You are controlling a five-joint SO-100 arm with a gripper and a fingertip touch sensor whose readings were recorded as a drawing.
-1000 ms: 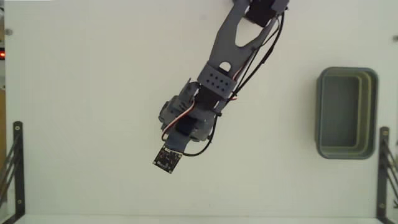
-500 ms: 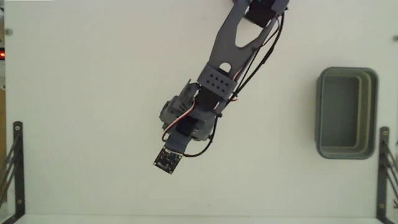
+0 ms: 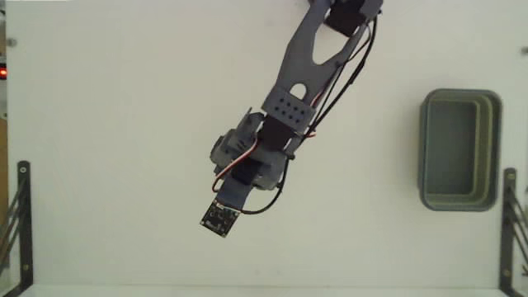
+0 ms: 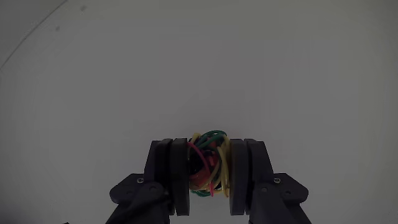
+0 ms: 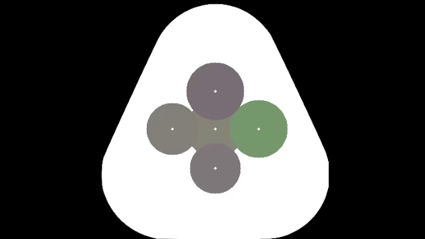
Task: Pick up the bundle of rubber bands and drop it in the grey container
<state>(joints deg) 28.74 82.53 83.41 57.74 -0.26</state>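
We have the tool [image 4: 209,163] clenched on the bundle of rubber bands [image 4: 208,163], pinched between its two fingers just above the bare table [image 4: 199,68] — the pick looks done. Next we judge a lift and carry to the grey container [image 3: 459,149], well off to the tool's side in the fixed view.

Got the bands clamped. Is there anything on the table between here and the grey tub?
Nothing visible. The claw is shut on the bundle of rubber bands, and in the fixed view the white table between the arm and the grey container at right is bare. The tub looks empty.
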